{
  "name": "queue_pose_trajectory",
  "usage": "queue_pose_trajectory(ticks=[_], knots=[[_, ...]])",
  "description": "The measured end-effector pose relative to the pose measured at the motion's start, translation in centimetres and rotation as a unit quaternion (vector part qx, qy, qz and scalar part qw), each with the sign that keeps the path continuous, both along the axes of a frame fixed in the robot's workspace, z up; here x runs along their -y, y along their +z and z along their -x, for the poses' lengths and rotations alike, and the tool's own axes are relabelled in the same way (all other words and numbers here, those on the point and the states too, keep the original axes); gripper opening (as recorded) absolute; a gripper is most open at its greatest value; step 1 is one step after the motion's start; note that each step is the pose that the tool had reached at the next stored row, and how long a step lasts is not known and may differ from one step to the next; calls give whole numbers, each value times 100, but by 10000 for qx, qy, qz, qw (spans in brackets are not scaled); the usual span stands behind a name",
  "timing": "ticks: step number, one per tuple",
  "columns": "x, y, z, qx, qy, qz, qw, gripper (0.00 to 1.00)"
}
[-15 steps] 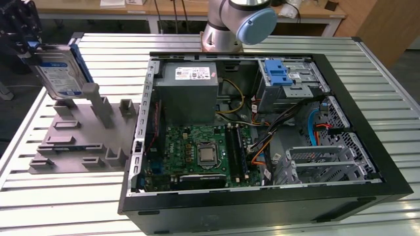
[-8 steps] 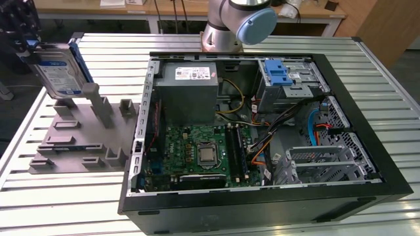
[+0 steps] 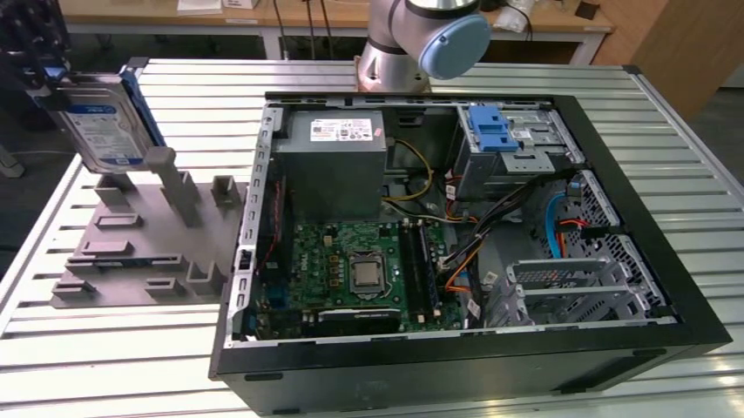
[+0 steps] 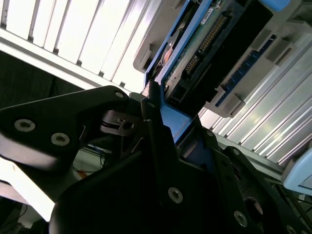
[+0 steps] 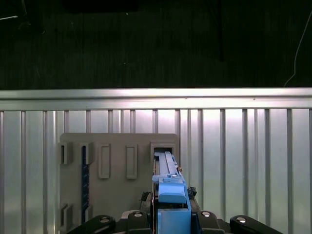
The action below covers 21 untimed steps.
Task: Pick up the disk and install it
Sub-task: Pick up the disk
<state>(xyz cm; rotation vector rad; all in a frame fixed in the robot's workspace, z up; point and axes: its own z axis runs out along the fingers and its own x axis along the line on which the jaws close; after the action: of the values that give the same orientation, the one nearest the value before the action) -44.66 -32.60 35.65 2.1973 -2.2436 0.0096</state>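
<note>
Disk point(image 3: 103, 122): silver, white-blue label, blue carrier frame, upright on edge, clamped in pincer point(image 4: 168, 117). Seemingly just above grey slotted fixture point(image 3: 128, 252) on bench point(image 3: 117, 366); open computer case point(image 3: 465, 218) beside.

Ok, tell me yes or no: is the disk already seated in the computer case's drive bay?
No, the disk stands upright at the grey holder, outside the computer case.

The computer case point(image 3: 465, 370) lies on the worktop point(image 3: 104, 366). The rack point(image 3: 139, 252) sits just beside it, toward the edge at the exterior view's left, with the disk point(image 3: 103, 122) on edge over it.
</note>
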Motion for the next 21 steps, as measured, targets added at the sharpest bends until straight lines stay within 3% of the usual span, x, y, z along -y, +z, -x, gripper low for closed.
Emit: queue_pose_trajectory(ticks=[21], knots=[[-1, 112, 0, 0, 0, 0, 10000, 36]])
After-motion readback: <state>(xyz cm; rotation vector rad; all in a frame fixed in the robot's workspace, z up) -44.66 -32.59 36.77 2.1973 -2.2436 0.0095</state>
